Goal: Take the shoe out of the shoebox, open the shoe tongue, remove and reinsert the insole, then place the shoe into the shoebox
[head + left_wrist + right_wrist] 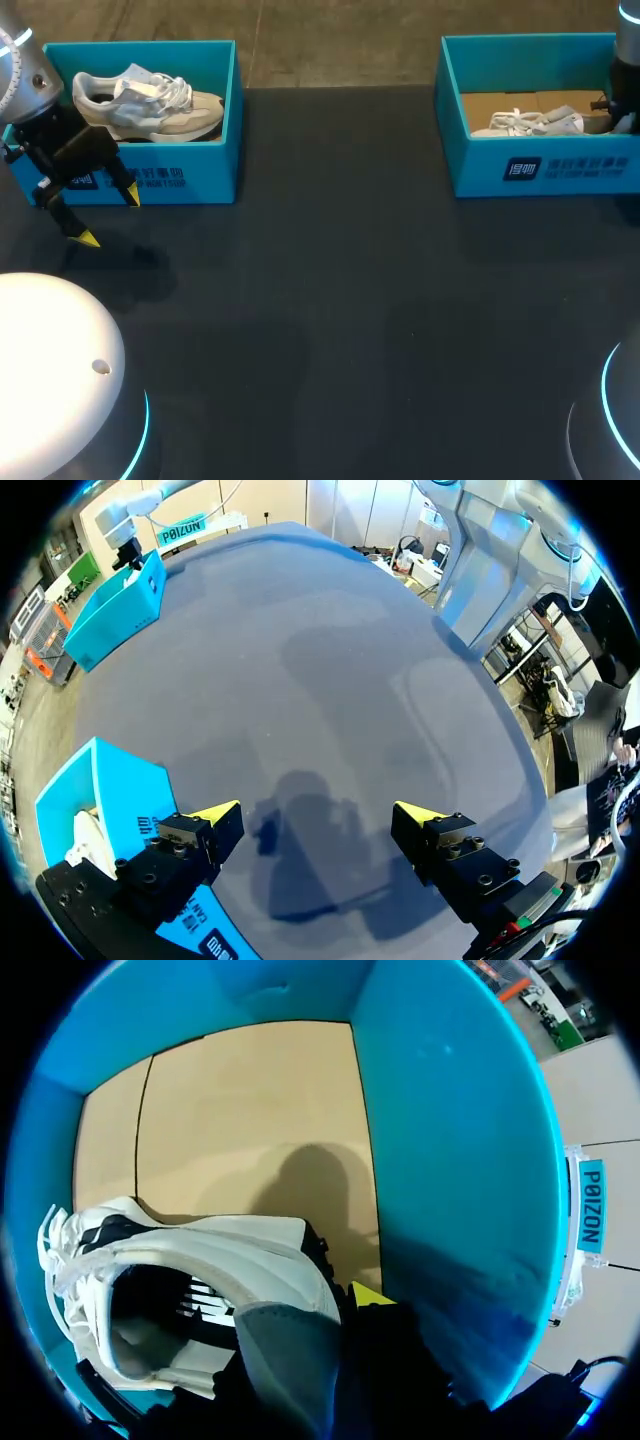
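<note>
Two blue shoeboxes stand at the back of the dark table. The right shoebox [470, 160] holds a white and grey shoe [530, 122] lying on its cardboard floor [250, 1110]. My right gripper [612, 110] is down inside this box at the shoe's heel end. In the right wrist view the right gripper [310, 1330] is shut on the shoe's grey heel collar [285, 1345], with one yellow fingertip [370, 1295] showing beside the box wall. The left shoebox [200, 175] holds another pale shoe [150, 100]. My left gripper [109, 217] hangs open in front of that box, holding nothing.
In the left wrist view the open left gripper [318, 815] is above bare dark tabletop [330, 680], with the left shoebox [110, 790] beside one finger and the right shoebox [120, 605] far across the table. A white robot base [50, 370] sits at the near left.
</note>
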